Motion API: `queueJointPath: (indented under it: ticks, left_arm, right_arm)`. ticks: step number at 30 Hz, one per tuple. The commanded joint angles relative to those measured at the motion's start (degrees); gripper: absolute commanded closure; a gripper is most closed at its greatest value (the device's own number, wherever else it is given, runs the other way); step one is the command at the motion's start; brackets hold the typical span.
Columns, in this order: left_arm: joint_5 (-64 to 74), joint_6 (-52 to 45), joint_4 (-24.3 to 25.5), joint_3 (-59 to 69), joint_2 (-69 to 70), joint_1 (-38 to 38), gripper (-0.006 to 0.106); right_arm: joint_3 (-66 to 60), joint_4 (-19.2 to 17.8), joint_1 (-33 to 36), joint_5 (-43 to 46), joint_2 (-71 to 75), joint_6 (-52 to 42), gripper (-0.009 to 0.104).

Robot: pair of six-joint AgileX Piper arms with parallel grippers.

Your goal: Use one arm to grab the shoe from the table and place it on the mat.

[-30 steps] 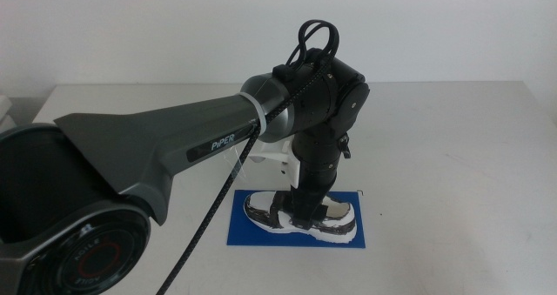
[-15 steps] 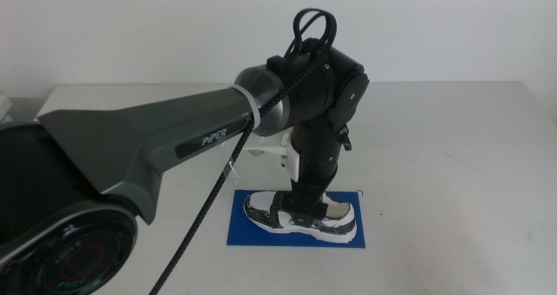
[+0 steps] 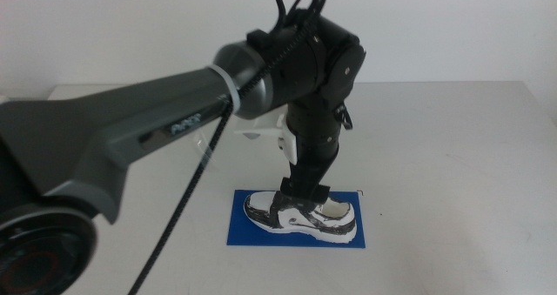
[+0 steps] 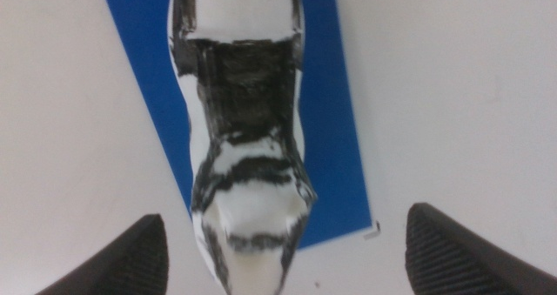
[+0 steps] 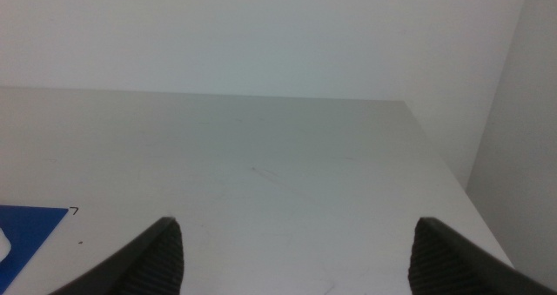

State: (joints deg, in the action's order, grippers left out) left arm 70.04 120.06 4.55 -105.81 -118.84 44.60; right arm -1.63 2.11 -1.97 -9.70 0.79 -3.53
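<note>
Middle view: the shoe (image 3: 302, 217) is seen lying on its sole on the mat (image 3: 239, 234), lengthwise along it, toe toward the picture's left. The left arm (image 3: 174, 121) is reached in from the left, its gripper (image 3: 304, 193) pointed down just above the shoe's collar; contact can't be judged from here. The worktop (image 3: 452, 147) is seen around the mat. The right arm isn't shown in this view.

Left wrist view: the left gripper (image 4: 287, 251) is seen w/ jaws spread wide, one tip on each side of the shoe (image 4: 245, 147) and well clear of it, nothing held. The shoe is seen from above over the mat (image 4: 335, 138); placement is judged done.

Right wrist view: the right gripper (image 5: 291, 256) is seen w/ jaws wide, nothing between them, over bare worktop (image 5: 261, 156); only a corner of the mat (image 5: 26, 230) is caught.

Handling, judged only: the shoe is probably light, w/ a soft, squashable upper and a stiffer sole, not fragile. If it must be taken again, a grip across the mid-body at the dark lacing patch, approx. where the sides are narrowest, is judged best; toe or heel grips may let it pivot.
</note>
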Motion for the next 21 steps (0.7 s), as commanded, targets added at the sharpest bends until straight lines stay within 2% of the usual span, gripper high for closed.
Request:
queueJointPath:
  ticks: [1, 5, 10, 21]
  left_arm:
    - [5.53, 1.36, 0.43, -1.66, 5.40, 0.31, 0.007]
    - [5.53, 1.32, 3.39, -1.66, 8.59, 0.31, 0.007]
    - [5.48, -2.69, 12.91, -1.66, 14.05, 0.31, 0.007]
    - [5.48, -31.15, 38.64, -1.66, 23.17, 0.31, 0.007]
  right_arm:
    - [0.54, -0.49, -0.26, 4.55, 1.21, -0.72, 0.029]
    - [0.54, -0.49, -0.26, 4.55, 1.21, -0.72, 0.029]
    - [0.54, -0.49, -0.26, 4.55, 1.21, -0.72, 0.029]
    - [0.54, -0.49, -0.26, 4.55, 1.21, -0.72, 0.029]
